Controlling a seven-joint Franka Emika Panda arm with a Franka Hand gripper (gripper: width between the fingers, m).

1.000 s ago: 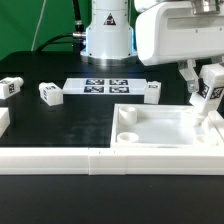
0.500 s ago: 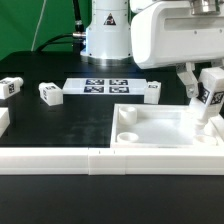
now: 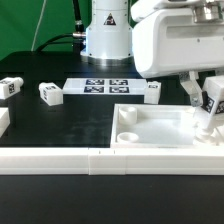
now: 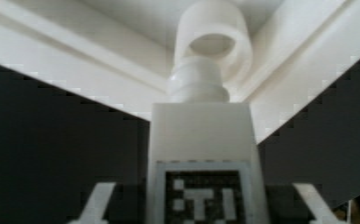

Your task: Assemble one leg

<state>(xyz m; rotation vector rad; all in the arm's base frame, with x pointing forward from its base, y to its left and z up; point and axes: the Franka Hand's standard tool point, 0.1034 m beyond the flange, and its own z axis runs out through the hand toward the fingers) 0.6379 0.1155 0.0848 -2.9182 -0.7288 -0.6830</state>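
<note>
- The panel (image 3: 150, 143) lies on the surface (image 3: 60, 125), toward the exterior view's right.
- The leg (image 3: 213, 98) is tilted between the fingers (image 3: 190, 93), at the panel's right-hand corner hole (image 4: 212, 45) (contact is unclear).
- The marker board (image 3: 105, 86) lies behind the panel.
- One loose leg (image 3: 152, 92) lies just right of the marker board, and two others (image 3: 50, 94) (image 3: 11, 85) lie to its left.

We see a white leg (image 3: 213, 100) bearing a black-and-white square tag (image 4: 203, 195), a white panel (image 3: 165, 125), a black worktop (image 3: 60, 120) and a green backdrop (image 3: 30, 30).
</note>
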